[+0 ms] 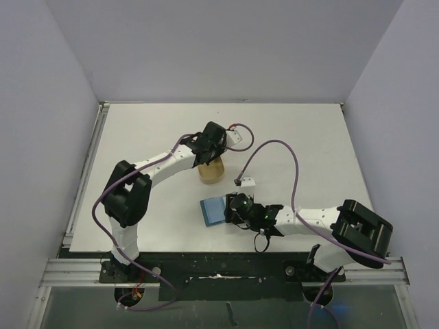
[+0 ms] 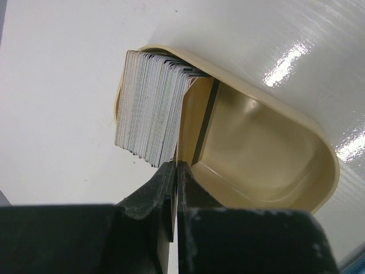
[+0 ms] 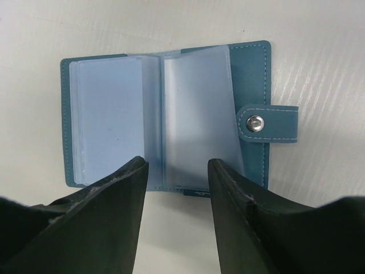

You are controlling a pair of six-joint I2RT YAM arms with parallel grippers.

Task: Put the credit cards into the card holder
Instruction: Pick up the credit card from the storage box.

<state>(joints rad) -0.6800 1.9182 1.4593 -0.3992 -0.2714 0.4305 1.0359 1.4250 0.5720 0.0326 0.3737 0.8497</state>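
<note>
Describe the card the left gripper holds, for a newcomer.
Mid-table, a tan oblong tray holds credit cards standing on edge at one end. The left gripper pinches the card facing the empty half: tan-orange with a dark stripe, unlike the grey-white rest.

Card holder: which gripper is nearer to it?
Right gripper: its open fingers stand at the edge of the holder; the left gripper is farther, at the tray, shut on a card.

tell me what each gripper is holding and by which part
Left gripper pinches a tan card by one edge; right gripper is open, holding nothing.
</note>
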